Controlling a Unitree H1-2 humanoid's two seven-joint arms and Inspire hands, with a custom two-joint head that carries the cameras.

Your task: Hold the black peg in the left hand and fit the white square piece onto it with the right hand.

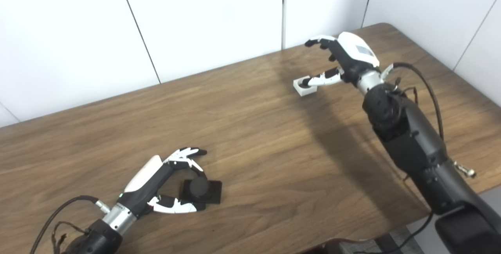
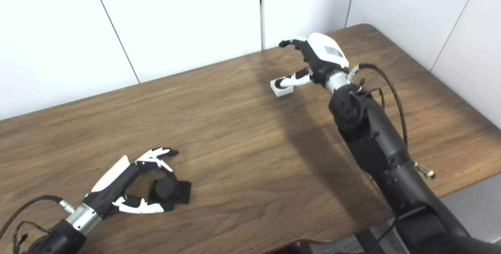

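Cupping my spread left hand (image 1: 164, 187) around the upright round black peg (image 1: 200, 189) on its square base.
My right hand (image 1: 344, 60) hangs unclenched over the flat white square piece (image 1: 304, 86), its hole facing up.

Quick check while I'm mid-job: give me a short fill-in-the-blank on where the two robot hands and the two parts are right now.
1. The black peg lies on the table beside the ____ robot hand.
2. The white square piece is at the thumb of the ____ robot hand.
3. Both parts rest on the table, and neither has yet been ____.
4. Of the two parts, the ____ one lies nearer the wall.

Missing words: left; right; lifted; white
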